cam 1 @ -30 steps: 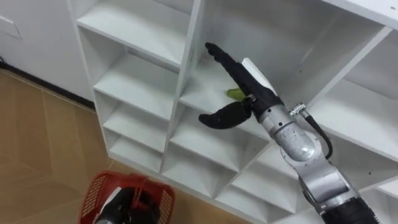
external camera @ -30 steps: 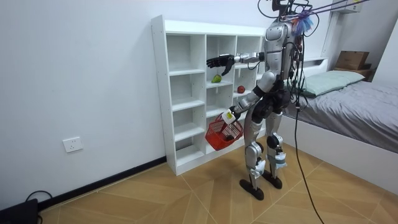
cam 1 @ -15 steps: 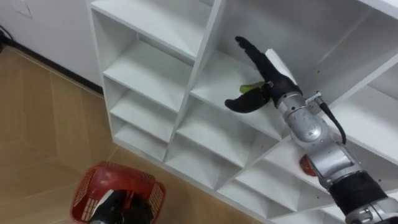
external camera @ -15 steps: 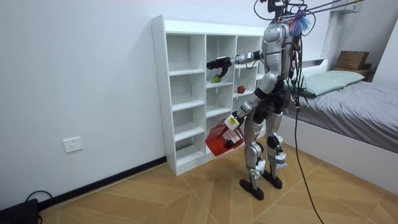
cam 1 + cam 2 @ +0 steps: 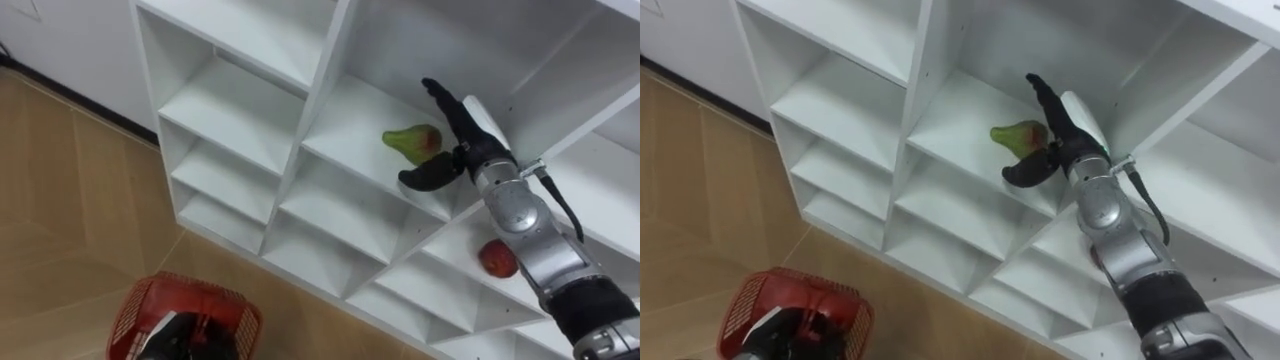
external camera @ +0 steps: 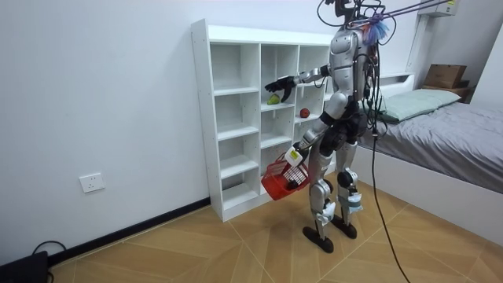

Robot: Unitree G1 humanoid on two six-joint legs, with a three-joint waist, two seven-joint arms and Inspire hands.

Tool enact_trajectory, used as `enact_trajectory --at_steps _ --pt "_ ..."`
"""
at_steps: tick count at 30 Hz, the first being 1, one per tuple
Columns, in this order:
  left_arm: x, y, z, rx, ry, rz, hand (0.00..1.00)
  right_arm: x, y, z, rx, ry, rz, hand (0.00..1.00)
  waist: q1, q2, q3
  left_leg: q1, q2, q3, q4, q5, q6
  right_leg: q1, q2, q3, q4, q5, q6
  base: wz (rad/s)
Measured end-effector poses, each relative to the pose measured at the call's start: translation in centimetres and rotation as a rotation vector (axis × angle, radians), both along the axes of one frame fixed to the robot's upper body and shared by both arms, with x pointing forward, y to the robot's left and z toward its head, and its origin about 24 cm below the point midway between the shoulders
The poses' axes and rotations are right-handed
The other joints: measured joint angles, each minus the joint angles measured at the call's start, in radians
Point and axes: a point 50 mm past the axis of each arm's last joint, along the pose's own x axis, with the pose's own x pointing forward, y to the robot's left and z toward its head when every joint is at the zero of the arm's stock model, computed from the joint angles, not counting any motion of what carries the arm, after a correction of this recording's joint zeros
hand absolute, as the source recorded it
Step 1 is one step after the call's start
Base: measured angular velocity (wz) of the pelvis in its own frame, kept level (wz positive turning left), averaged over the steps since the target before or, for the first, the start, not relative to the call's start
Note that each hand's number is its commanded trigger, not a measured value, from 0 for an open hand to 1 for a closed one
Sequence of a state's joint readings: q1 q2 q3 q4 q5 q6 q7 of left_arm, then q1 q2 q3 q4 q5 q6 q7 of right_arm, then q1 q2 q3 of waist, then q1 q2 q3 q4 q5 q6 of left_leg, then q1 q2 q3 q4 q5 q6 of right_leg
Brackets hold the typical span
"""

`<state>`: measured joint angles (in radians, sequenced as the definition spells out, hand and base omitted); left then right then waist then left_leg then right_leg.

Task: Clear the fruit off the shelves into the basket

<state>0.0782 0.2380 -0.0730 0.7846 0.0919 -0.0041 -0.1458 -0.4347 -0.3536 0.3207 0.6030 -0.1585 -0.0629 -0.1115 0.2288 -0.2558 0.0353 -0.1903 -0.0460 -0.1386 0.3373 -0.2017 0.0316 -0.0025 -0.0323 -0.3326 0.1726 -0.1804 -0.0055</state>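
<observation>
A green pear (image 5: 412,141) (image 5: 1018,135) lies in a middle compartment of the white closet (image 5: 322,75). My right hand (image 5: 458,148) (image 5: 1065,148) is open inside that compartment, just right of the pear, fingers straight and thumb spread below it. Whether it touches the fruit I cannot tell. A red apple (image 5: 497,258) sits one shelf lower, to the right. My left hand (image 5: 188,336) is shut on the handle of a red basket (image 5: 140,305) held low in front of the closet. In the room view I stand facing the closet (image 6: 236,118), right arm stretched toward the pear (image 6: 273,99).
The other closet compartments around the pear hold nothing but the apple. Wooden floor (image 5: 60,220) lies below and to the left. A bed (image 6: 448,134) stands at the room view's right, behind me.
My right hand has shifted from covering the pear to its right side, so the pear shows in full. The eye views have moved too. The basket has dropped slightly.
</observation>
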Motion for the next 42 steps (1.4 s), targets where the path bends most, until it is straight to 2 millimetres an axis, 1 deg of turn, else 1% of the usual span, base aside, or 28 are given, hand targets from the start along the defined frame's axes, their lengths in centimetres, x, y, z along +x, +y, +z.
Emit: enact_trajectory --at_steps 6,11,17,20,23,26,29,32,42 --pt "0.2 0.3 0.2 0.011 -0.013 0.000 1.00 0.0 -0.1 -0.1 -0.002 0.004 -0.001 0.00 -0.001 0.000 -0.0004 -0.007 0.000 0.001 0.003 0.000 0.000 -0.007 0.000 0.001 0.000 0.000 0.000 0.00" --pt "1.0 -0.1 1.0 0.008 -0.066 -0.013 1.00 0.3 -0.1 0.2 -0.007 0.009 0.014 0.00 -0.002 0.001 0.0002 -0.008 0.000 0.005 0.008 0.000 0.000 -0.007 0.000 0.000 0.000 0.000 0.000 -0.01" --pt "1.0 -0.1 1.0 0.009 -0.069 -0.011 1.00 0.3 -0.2 0.3 -0.012 0.010 0.017 0.00 0.001 0.013 0.0069 -0.007 0.000 0.006 0.008 0.000 0.000 -0.007 0.000 0.000 0.001 0.000 0.000 0.00" --pt "1.0 -0.1 1.0 0.010 -0.067 -0.011 1.00 0.3 -0.2 0.3 -0.025 0.011 0.020 0.00 0.003 0.019 0.0048 -0.010 0.001 0.005 0.008 0.000 0.000 -0.011 0.000 -0.001 0.004 0.000 0.000 0.00" --pt "0.9 -0.1 0.9 0.012 -0.067 -0.008 1.00 0.3 -0.2 0.3 -0.051 0.009 0.026 0.00 0.003 0.019 0.0044 -0.015 0.002 0.005 0.008 0.000 0.000 -0.020 0.000 -0.002 0.014 0.000 0.000 0.00" --pt "1.0 -0.3 0.9 0.008 -0.069 -0.010 1.00 0.5 -0.6 0.2 -0.094 0.013 0.022 0.00 0.014 0.021 0.0014 -0.026 0.002 0.007 0.009 0.001 0.000 -0.035 -0.001 0.000 0.016 0.000 0.000 -0.04" --pt "1.0 -0.3 0.9 0.006 -0.069 -0.007 1.00 1.0 -1.0 0.2 -0.129 0.024 0.005 0.00 0.026 0.022 0.0012 -0.029 0.002 0.011 0.009 0.002 0.001 -0.039 -0.002 0.001 0.016 0.000 0.000 -0.04" --pt "1.1 -0.4 1.0 0.003 -0.071 -0.009 1.00 1.4 -1.3 0.4 -0.162 0.028 -0.005 0.00 0.027 0.021 0.0011 -0.035 0.002 0.011 0.010 0.002 0.001 -0.044 -0.002 0.001 0.016 0.000 0.000 0.00" --pt "1.9 -0.5 1.1 -0.009 -0.074 -0.024 1.00 1.9 -1.6 0.7 -0.168 0.032 -0.021 0.00 0.027 0.021 0.0008 -0.049 0.003 0.011 0.015 0.003 0.001 -0.055 -0.001 0.001 0.016 0.001 -0.002 0.00"
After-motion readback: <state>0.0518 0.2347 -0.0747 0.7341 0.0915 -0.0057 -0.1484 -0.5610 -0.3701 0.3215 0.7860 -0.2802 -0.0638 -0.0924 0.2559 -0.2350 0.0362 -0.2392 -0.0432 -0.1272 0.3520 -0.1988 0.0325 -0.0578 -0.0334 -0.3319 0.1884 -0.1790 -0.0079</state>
